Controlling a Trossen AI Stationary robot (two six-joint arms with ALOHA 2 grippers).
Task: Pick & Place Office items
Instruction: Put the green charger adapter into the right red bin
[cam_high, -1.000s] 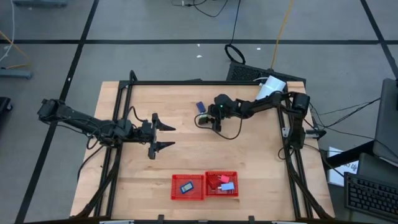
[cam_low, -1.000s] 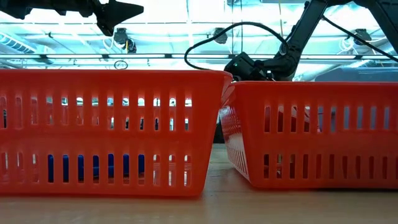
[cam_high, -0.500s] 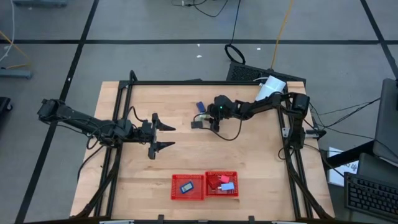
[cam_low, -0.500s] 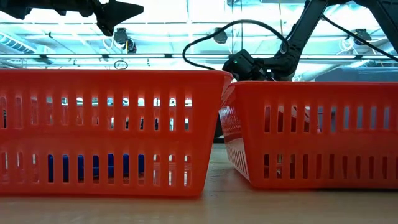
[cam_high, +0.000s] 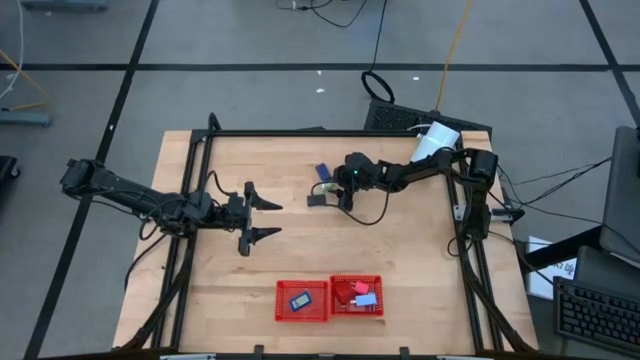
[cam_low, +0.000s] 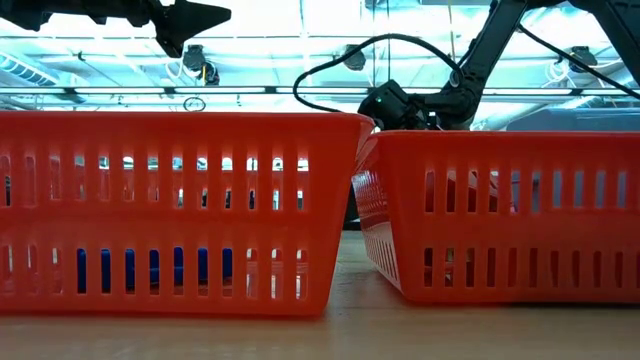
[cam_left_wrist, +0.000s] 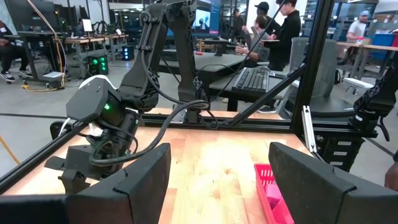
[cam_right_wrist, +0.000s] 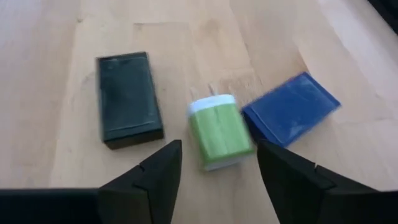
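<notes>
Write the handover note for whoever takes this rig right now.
Right pincer: open, empty, poised over the green block.
Left pincer: open, empty, waiting over the table's left half.
On the table: green block between the black block and the dark blue block.
Done: one item in the left red tray, a few in the right red tray.
Left: those three blocks.

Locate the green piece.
The green piece lies on the table between the black piece and the dark blue piece, just ahead of the open right gripper.
</notes>
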